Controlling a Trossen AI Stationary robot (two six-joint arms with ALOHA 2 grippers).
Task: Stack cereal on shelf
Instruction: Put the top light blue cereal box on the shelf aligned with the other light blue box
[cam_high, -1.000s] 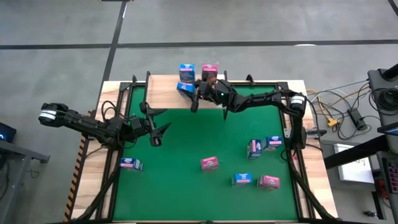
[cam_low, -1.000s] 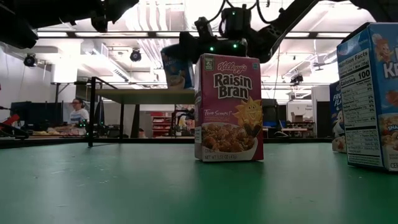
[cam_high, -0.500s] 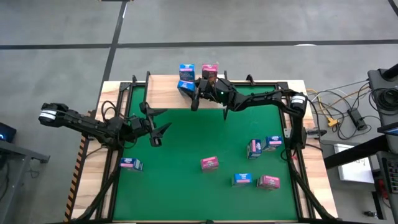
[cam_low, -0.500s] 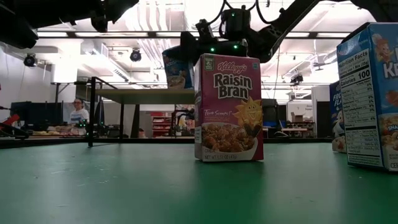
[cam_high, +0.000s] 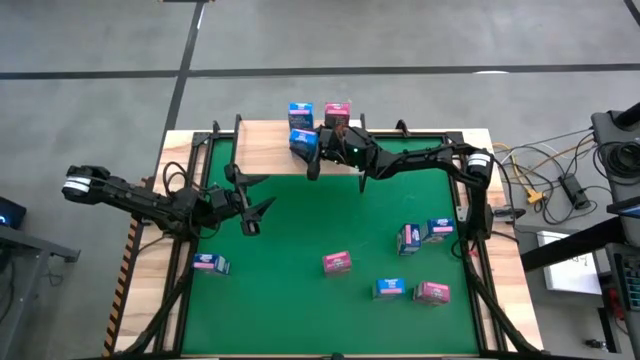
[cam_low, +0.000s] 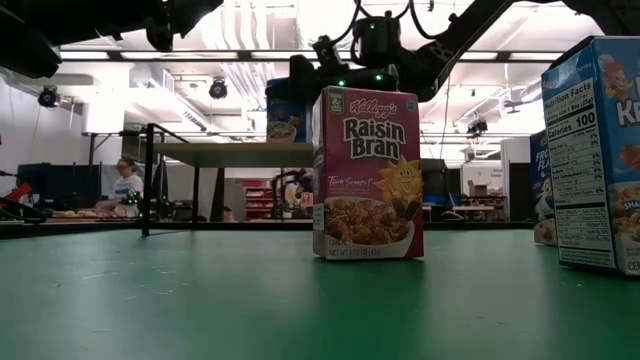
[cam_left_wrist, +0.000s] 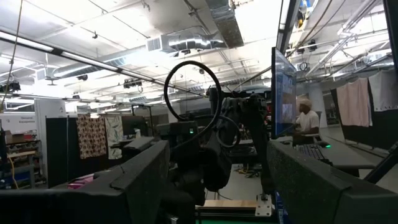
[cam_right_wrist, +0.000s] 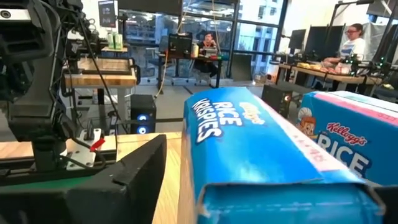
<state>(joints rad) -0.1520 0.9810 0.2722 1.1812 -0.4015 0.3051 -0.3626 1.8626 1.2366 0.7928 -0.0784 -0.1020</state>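
Observation:
The shelf (cam_high: 262, 150), a light wood board on black legs, stands at the table's far side. A blue cereal box (cam_high: 300, 113) and a pink one (cam_high: 337, 112) stand on its far part. A second blue Rice Krispies box (cam_high: 303, 140) rests upright on its base on the shelf (cam_low: 230, 153). My right gripper (cam_high: 313, 150) is open. Its fingers (cam_right_wrist: 124, 180) stand on either side of that box (cam_right_wrist: 261, 143), clear of it. My left gripper (cam_high: 255, 210) waits open above the mat's left part, with nothing between its fingers (cam_left_wrist: 143, 180).
Several cereal boxes stand or lie on the green mat: pink (cam_high: 337, 262), blue (cam_high: 388, 288), pink (cam_high: 432, 292), two at the right (cam_high: 420, 234), one near the left edge (cam_high: 210, 264). In the low view a Raisin Bran box (cam_low: 367, 172) stands in front. People sit in the room beyond.
My right gripper has opened and let go of the blue box. That box hung tilted at the shelf a second ago and now stands upright on the board. The right hand has rolled slightly and stayed in place.

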